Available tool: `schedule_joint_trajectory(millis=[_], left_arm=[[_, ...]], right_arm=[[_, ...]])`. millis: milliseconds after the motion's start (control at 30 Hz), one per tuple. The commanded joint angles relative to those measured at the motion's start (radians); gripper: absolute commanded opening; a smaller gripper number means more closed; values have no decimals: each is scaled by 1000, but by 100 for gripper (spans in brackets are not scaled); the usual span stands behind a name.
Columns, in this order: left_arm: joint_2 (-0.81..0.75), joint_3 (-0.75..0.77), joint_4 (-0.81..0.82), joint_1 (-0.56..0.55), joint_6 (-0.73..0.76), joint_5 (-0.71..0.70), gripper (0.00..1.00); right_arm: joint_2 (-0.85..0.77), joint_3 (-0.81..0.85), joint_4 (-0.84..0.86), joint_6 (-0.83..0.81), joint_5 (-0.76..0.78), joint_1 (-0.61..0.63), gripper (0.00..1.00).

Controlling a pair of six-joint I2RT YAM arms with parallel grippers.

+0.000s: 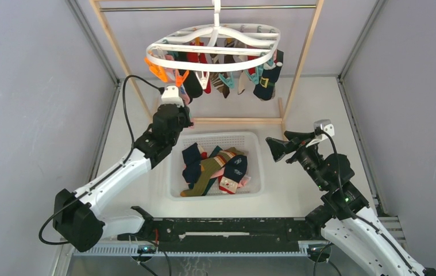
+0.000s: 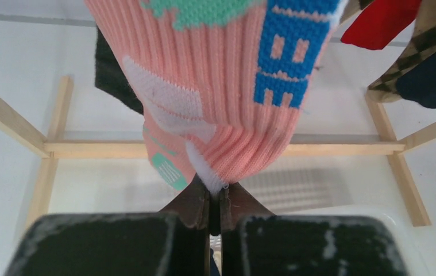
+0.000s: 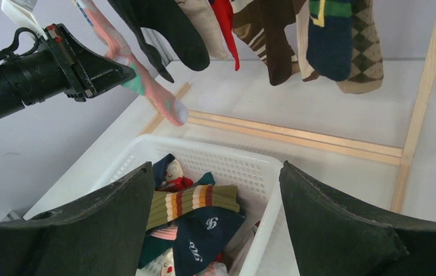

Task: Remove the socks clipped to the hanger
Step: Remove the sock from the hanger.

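Note:
The white oval hanger point(image 1: 215, 49) hangs from the rail with several socks point(image 1: 267, 75) clipped under it. My left gripper point(image 2: 215, 192) is raised below its left side and shut on the middle of a white-tipped salmon pink sock point(image 2: 221, 86) with blue and green patterns. The right wrist view shows the same pink sock point(image 3: 158, 98) slanting down past the left gripper point(image 3: 124, 70). My right gripper point(image 1: 274, 145) stands open and empty to the right of the basket, its fingers point(image 3: 118, 218) wide apart.
A white mesh basket point(image 1: 215, 136) between the arms holds several loose socks point(image 1: 215, 169). The wooden rack frame point(image 1: 235, 120) stands behind it, its uprights on either side of the hanger. Grey walls close both sides.

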Motion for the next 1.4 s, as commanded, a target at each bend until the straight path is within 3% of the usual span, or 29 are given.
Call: schedule_joint_trajectory(millis=[0,367,600,967,1367], left_arm=[[-9,83,-29,5,-4,47,0],[-14,208,-175,5,-69,228,0],[-68,212,-214,4,-97,288,0],[-127,208,-231,-2,-137,357,0],[-163,211,-248,-8,-164,380,0]], right_arm=[[-5,-7,4,12,-2,-5,87],[45,-18,68,11,-65,-4,87],[126,-15,144,18,-105,11,86],[312,24,291,-50,-91,167,88],[563,181,400,-155,-51,282,88]])
